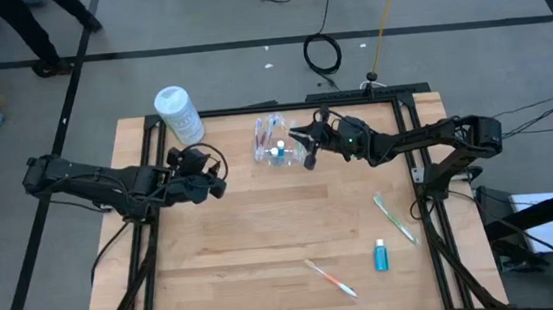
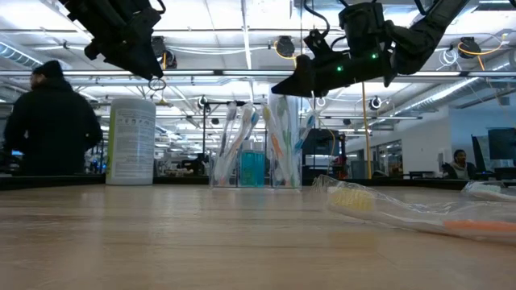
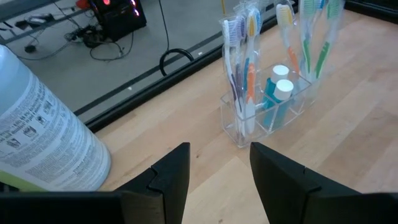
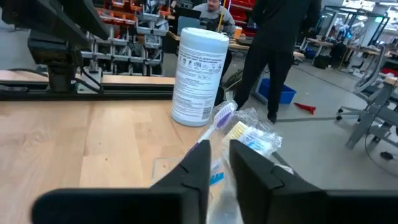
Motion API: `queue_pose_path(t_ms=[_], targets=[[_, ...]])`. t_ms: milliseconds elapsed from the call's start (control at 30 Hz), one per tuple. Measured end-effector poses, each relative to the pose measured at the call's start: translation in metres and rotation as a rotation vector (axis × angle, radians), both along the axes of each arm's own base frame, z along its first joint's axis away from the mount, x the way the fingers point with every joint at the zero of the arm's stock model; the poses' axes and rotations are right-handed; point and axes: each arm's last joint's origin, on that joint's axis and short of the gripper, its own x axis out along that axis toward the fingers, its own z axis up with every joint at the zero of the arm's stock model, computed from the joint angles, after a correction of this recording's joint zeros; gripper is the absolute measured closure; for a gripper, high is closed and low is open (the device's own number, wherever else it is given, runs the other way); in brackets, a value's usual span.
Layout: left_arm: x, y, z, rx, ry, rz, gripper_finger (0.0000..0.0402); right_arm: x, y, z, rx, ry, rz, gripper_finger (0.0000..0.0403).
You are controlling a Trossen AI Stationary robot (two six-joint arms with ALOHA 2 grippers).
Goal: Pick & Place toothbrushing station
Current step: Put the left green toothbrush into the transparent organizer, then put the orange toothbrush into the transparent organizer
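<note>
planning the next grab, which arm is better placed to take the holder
Right, probably: the right gripper hangs at the holder. The left gripper hovers farther off, open.

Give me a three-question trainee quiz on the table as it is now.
1. True or false: the holder has toothbrushes standing in it.
2. Which tool is by the holder? A left tool B right tool
3. Fill in: the blue tube on the table lies between two loose ______.

Key: 1 true; 2 B; 3 toothbrushes.
</note>
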Motion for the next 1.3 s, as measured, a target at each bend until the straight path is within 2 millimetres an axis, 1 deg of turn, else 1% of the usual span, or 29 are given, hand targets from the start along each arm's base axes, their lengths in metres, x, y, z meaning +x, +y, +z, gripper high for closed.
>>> queue_pose_path(t_ms=[167, 300, 367, 433, 567, 667, 900, 1000, 1100, 1200, 1300], targets=[[0.0, 0.0, 0.0, -0.013, -0.005, -0.001, 0.0227, 0.002, 0.006, -0.001, 0.018, 0.006, 0.018, 0.0295], [0.0, 0.0, 0.0, -0.014, -0.008, -0.001, 0.0227, 0.005, 0.017, 0.001, 0.012, -0.012, 0.059, 0.0274], [0.001, 0.0, 0.001, -0.017, -0.024, -0.002, 0.0227, 0.006, 0.023, -0.001, 0.014, 0.0, 0.071, 0.0269], [0.003, -0.001, 0.002, -0.022, -0.043, -0.003, 0.0227, 0.007, 0.028, -0.002, 0.012, 0.013, 0.044, 0.0265], [0.006, -0.001, 0.005, -0.014, -0.078, -0.02, 0.0227, 0.007, 0.031, 0.001, -0.073, 0.019, -0.117, 0.0257], [0.009, -0.002, 0.007, -0.016, -0.086, -0.054, 0.0227, 0.006, 0.031, 0.0, -0.088, 0.041, -0.217, 0.0248], [0.012, -0.004, 0.009, -0.034, -0.102, -0.109, 0.0227, 0.006, 0.043, -0.002, -0.192, 0.123, -0.334, 0.0216], [0.012, -0.004, 0.009, -0.036, -0.101, -0.112, 0.0227, 0.006, 0.052, -0.002, -0.228, 0.146, -0.354, 0.0207], [0.012, -0.004, 0.009, -0.037, -0.101, -0.113, 0.0227, 0.005, 0.063, -0.001, -0.243, 0.186, -0.325, 0.0203], [0.012, -0.004, 0.009, -0.038, -0.102, -0.112, 0.0227, -0.001, 0.071, 0.001, -0.186, 0.218, -0.293, 0.0202], [0.012, -0.004, 0.009, -0.039, -0.102, -0.112, 0.0227, -0.013, 0.078, 0.002, -0.107, 0.279, -0.277, 0.0205]])
